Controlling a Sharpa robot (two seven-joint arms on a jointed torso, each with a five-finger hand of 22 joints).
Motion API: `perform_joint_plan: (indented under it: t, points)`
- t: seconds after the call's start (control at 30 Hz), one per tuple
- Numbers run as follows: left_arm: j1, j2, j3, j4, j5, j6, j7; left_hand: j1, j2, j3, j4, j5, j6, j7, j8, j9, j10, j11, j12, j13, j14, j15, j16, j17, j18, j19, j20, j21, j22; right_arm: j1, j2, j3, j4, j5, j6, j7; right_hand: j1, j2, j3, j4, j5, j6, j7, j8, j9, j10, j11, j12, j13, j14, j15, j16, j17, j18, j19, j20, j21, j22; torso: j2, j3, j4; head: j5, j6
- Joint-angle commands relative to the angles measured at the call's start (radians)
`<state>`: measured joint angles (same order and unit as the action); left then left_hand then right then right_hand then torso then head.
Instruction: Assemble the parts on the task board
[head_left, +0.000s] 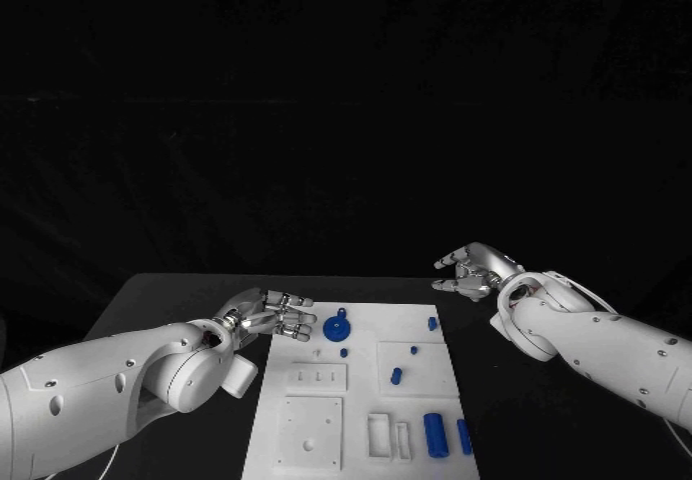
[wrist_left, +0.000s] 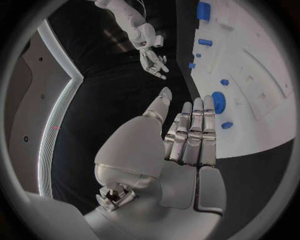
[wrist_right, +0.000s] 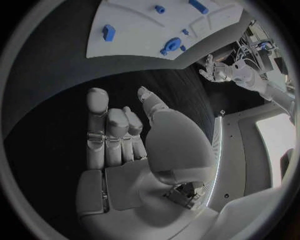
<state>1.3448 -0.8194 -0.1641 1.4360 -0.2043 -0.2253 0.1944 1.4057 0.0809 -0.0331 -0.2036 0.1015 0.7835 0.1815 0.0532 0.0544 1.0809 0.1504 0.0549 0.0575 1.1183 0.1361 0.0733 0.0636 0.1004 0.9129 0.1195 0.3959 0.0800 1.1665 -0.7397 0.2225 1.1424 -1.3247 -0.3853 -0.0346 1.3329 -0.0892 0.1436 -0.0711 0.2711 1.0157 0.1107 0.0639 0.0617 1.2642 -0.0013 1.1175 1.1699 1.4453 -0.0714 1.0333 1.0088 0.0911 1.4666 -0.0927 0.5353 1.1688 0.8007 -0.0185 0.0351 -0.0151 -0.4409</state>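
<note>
The white task board (head_left: 361, 410) lies in the middle of the black table. A round blue part (head_left: 336, 328) sits near its far left corner. Small blue pieces (head_left: 433, 323) (head_left: 397, 376) lie toward its right side. Two longer blue cylinders (head_left: 436, 434) stand side by side at the near right. My left hand (head_left: 271, 313) hovers at the board's far left edge, just left of the round part (wrist_left: 218, 101), holding nothing, its fingers (wrist_left: 190, 130) stretched out side by side. My right hand (head_left: 473, 270) is beyond the board's far right corner, empty, with its fingers (wrist_right: 109, 132) spread from the thumb.
White raised blocks and recessed slots (head_left: 315, 377) cover the board's near half. Bare black table (head_left: 173, 300) surrounds the board on both sides. In the right wrist view the board (wrist_right: 137, 35) is some way ahead of the fingertips.
</note>
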Motion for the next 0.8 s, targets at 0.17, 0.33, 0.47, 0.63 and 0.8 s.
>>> perform_joint_plan:
  t: [0.17, 0.33, 0.47, 0.63, 0.8]
  points:
    - [-0.003, -0.003, 0.001, 0.004, 0.007, 0.029, 0.026, -0.010, -0.002, -0.003, -0.001, 0.006, -0.013, 0.000, 0.002, 0.000, -0.018, 0.001, 0.004, 0.001, -0.011, 0.000, 0.000, 0.002, -0.004, -0.004, 0.003, -0.011, -0.003, -0.034, 0.005, 0.001, -0.112, 0.134, 0.145, 0.196, 0.020, 0.014, -0.063, -0.029, 0.002, -0.027, -0.014, -0.003, 0.000, -0.019, -0.011, -0.016, -0.007, -0.008, -0.009, -0.018, -0.005, 0.002, 0.030, -0.007, -0.014, 0.012, 0.002, 0.0040, -0.0005, -0.026, -0.010]
    - [-0.006, -0.004, 0.001, 0.005, 0.008, 0.036, 0.030, -0.010, 0.001, -0.004, -0.001, 0.005, -0.003, -0.002, 0.003, 0.001, -0.005, -0.004, 0.004, 0.001, 0.028, -0.015, 0.011, 0.007, -0.022, 0.000, -0.012, -0.014, -0.002, -0.054, 0.017, 0.001, -0.168, 0.138, 0.161, 0.225, 0.026, 0.018, -0.084, -0.026, -0.027, -0.028, -0.019, -0.002, 0.001, -0.029, -0.016, -0.023, -0.012, -0.012, -0.011, -0.026, -0.010, -0.003, 0.027, -0.010, -0.033, 0.016, 0.004, 0.0078, 0.0023, -0.036, -0.016]
    - [-0.008, -0.003, 0.001, 0.005, 0.007, 0.038, 0.033, -0.012, 0.003, -0.004, -0.002, 0.006, 0.011, -0.004, 0.003, 0.001, 0.012, -0.009, 0.004, 0.001, 0.022, -0.013, 0.006, 0.007, -0.024, -0.003, -0.012, -0.019, -0.004, -0.066, 0.027, 0.001, -0.202, 0.141, 0.174, 0.234, 0.027, 0.019, -0.086, -0.025, -0.029, -0.024, -0.021, -0.002, 0.001, -0.028, -0.018, -0.022, -0.011, -0.013, -0.013, -0.027, -0.010, -0.004, 0.028, -0.012, -0.033, 0.018, 0.005, 0.0117, 0.0049, -0.042, -0.019]
    - [-0.010, -0.002, 0.001, 0.006, 0.005, 0.038, 0.037, -0.018, 0.011, -0.002, -0.011, 0.007, 0.137, -0.014, 0.011, 0.011, 0.057, -0.024, 0.005, 0.002, 0.028, -0.018, 0.007, 0.008, -0.027, 0.003, -0.016, -0.023, -0.003, -0.075, 0.040, 0.001, -0.231, 0.145, 0.189, 0.239, 0.030, 0.020, -0.090, -0.025, -0.027, -0.026, -0.022, -0.003, 0.001, -0.030, -0.020, -0.023, -0.012, -0.013, -0.014, -0.028, -0.010, -0.006, 0.027, -0.013, -0.039, 0.021, 0.007, 0.0154, 0.0058, -0.045, -0.017]
    - [-0.010, -0.002, 0.001, 0.008, 0.005, 0.041, 0.043, -0.024, 0.016, -0.002, -0.022, 0.007, 0.141, -0.017, 0.010, 0.011, 0.053, -0.025, 0.005, 0.002, 0.031, -0.019, 0.006, 0.007, -0.029, 0.009, -0.019, -0.026, -0.002, -0.083, 0.057, 0.001, -0.257, 0.151, 0.197, 0.240, 0.024, 0.023, -0.095, -0.019, -0.036, -0.036, -0.023, -0.003, 0.000, -0.034, -0.021, -0.029, -0.017, -0.015, -0.014, -0.031, -0.011, -0.007, 0.027, -0.014, -0.044, 0.023, 0.007, 0.0152, 0.0059, -0.045, -0.020]
